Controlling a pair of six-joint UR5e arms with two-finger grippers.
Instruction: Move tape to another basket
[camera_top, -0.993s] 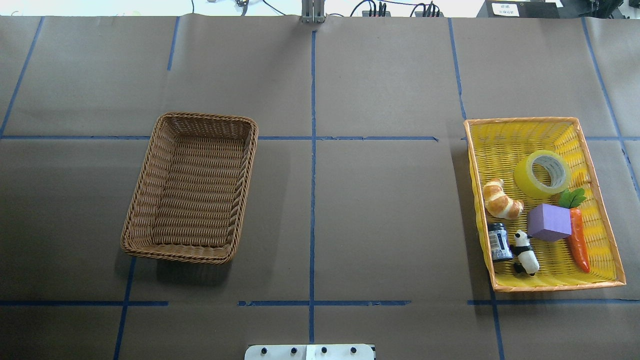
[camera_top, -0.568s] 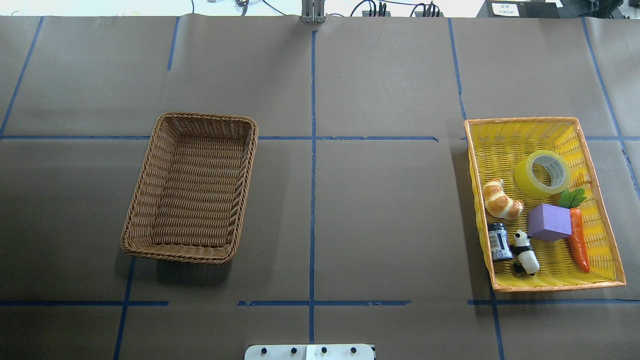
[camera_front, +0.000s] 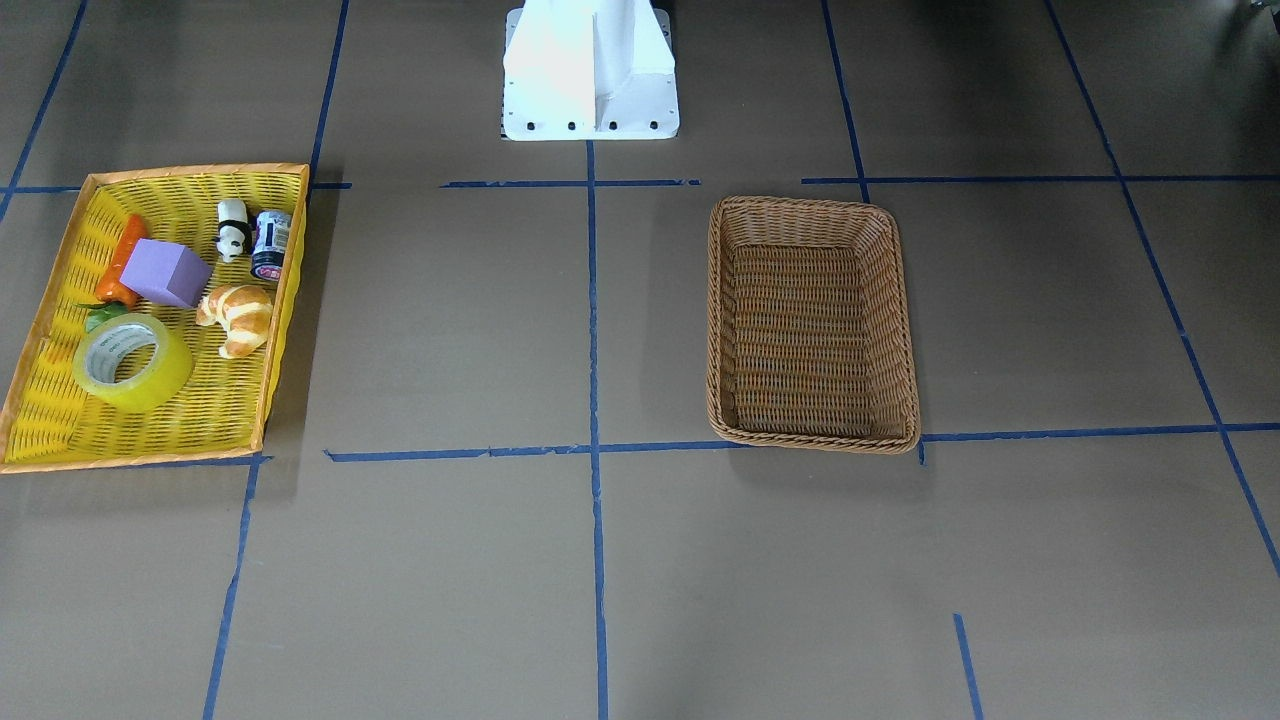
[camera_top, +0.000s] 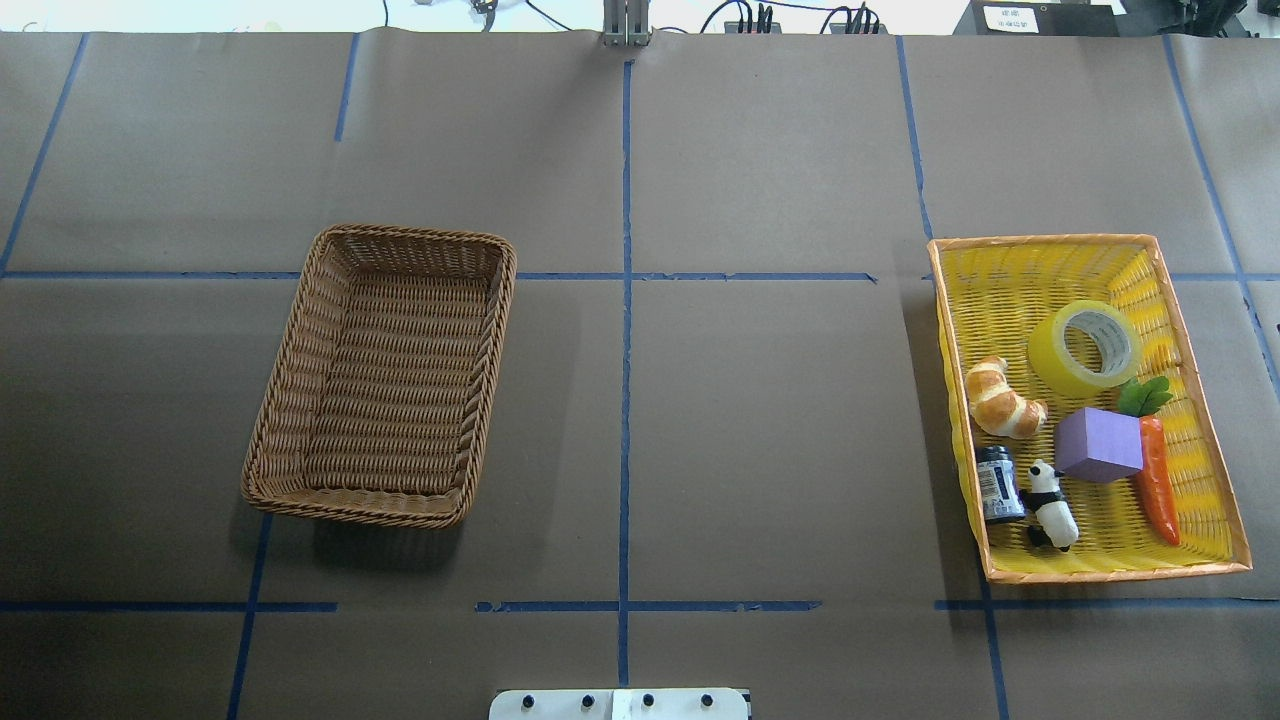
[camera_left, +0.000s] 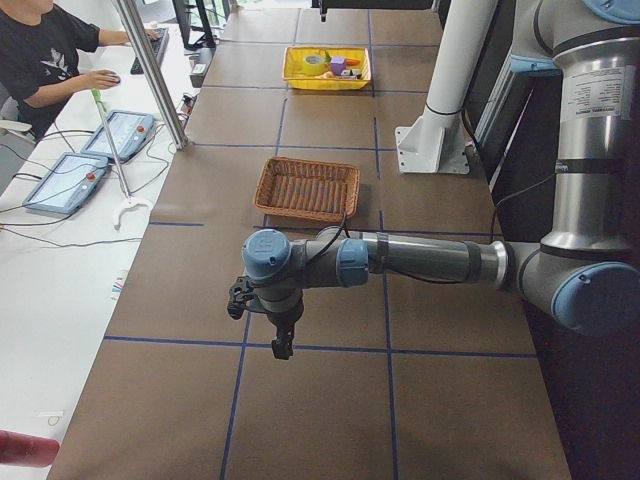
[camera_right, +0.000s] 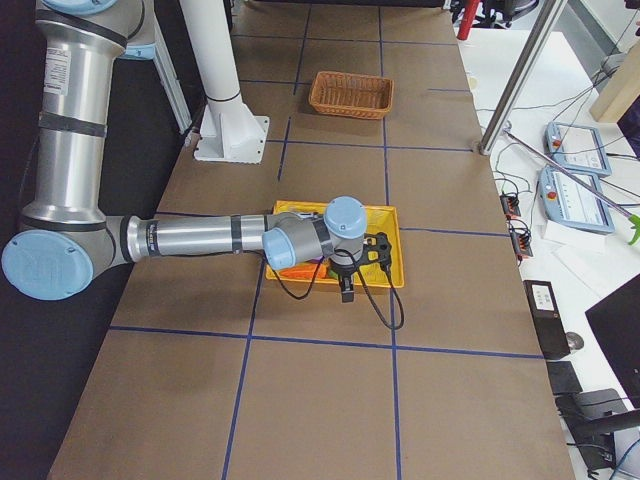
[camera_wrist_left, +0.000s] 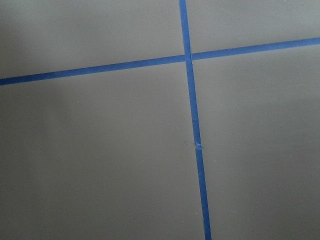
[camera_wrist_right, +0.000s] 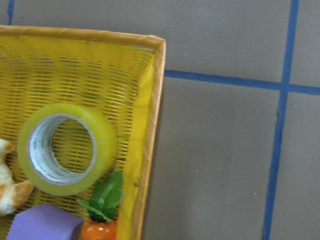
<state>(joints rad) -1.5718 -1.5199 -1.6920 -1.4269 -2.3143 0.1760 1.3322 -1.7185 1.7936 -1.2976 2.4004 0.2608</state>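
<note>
The yellow tape roll (camera_top: 1050, 362) lies on its side in the shallow yellow basket (camera_top: 1040, 241) at the table's right, also in the front view (camera_front: 160, 385) and the right wrist view (camera_wrist_right: 107, 142). The brown wicker basket (camera_top: 412, 233) stands empty at centre left, also in the front view (camera_front: 805, 204). My right gripper (camera_right: 347, 291) hangs above the yellow basket's outer edge, seen from the right side. My left gripper (camera_left: 273, 338) hangs over bare table left of the wicker basket (camera_left: 305, 188). I cannot tell whether either is open or shut.
The yellow basket also holds a croissant (camera_top: 1000, 402), a purple block (camera_top: 1098, 446), a carrot (camera_top: 1158, 480), a panda figure (camera_top: 1050, 505) and a small dark can (camera_top: 998, 484). The white robot base (camera_front: 590, 70) stands at the table's edge. An operator (camera_left: 45, 60) sits at a side desk.
</note>
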